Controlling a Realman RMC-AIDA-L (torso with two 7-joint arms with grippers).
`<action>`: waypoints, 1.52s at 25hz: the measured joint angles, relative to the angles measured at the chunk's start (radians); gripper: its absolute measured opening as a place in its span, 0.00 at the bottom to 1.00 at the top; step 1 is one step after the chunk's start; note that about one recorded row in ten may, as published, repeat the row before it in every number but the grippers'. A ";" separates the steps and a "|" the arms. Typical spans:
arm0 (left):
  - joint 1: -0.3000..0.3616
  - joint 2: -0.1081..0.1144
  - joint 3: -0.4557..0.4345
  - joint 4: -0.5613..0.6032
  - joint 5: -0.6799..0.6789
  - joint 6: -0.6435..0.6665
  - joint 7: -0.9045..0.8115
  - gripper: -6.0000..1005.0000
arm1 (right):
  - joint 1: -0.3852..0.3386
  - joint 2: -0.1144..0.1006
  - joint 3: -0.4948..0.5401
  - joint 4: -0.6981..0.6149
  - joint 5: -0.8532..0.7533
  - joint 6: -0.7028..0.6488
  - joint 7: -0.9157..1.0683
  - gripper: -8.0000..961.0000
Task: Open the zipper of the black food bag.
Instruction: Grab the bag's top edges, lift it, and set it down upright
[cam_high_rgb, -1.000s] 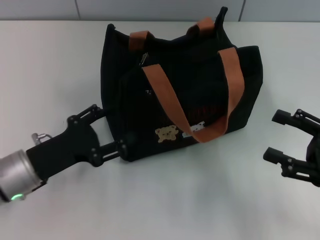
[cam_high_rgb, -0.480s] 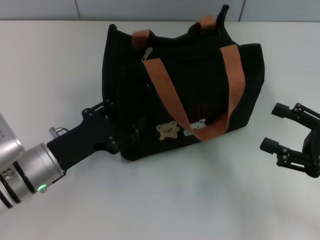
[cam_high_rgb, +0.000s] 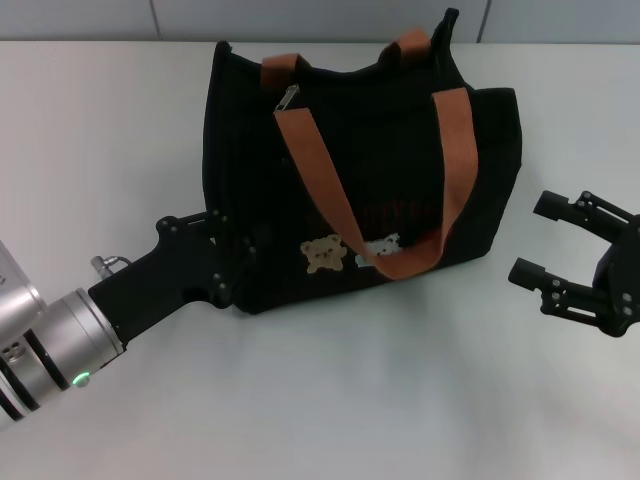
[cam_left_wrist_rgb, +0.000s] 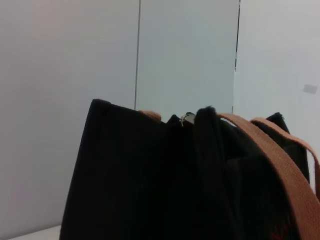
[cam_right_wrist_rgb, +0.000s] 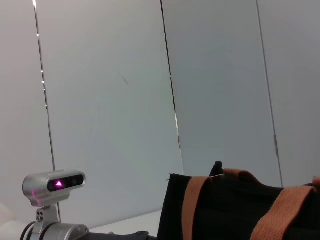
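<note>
The white surface (cam_high_rgb: 330, 400) carried the black food bag (cam_high_rgb: 390, 180), standing upright near the middle. The left gripper (cam_high_rgb: 238, 262) sat against the bag's lower left corner — whether its jaws pinched the fabric, I could not tell. The right gripper (cam_high_rgb: 545, 240) hung beside the bag's right end, apart from it, jaws spread. The soft bag could slide or tip if pulled on unbraced. The zipper (cam_high_rgb: 287, 98) — a small silvery pull — lay at the top's left end, seemingly closed.
</note>
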 joint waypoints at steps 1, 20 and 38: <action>0.002 0.001 0.000 0.002 0.000 0.000 0.000 0.29 | 0.002 0.001 0.000 0.000 0.000 0.001 0.000 0.87; 0.044 0.012 -0.004 0.301 -0.009 0.091 -0.198 0.08 | 0.033 0.008 0.003 0.166 0.222 0.341 0.001 0.87; -0.070 0.012 0.004 0.494 -0.058 0.341 -0.224 0.08 | 0.337 0.019 -0.247 0.526 0.203 0.528 -0.059 0.87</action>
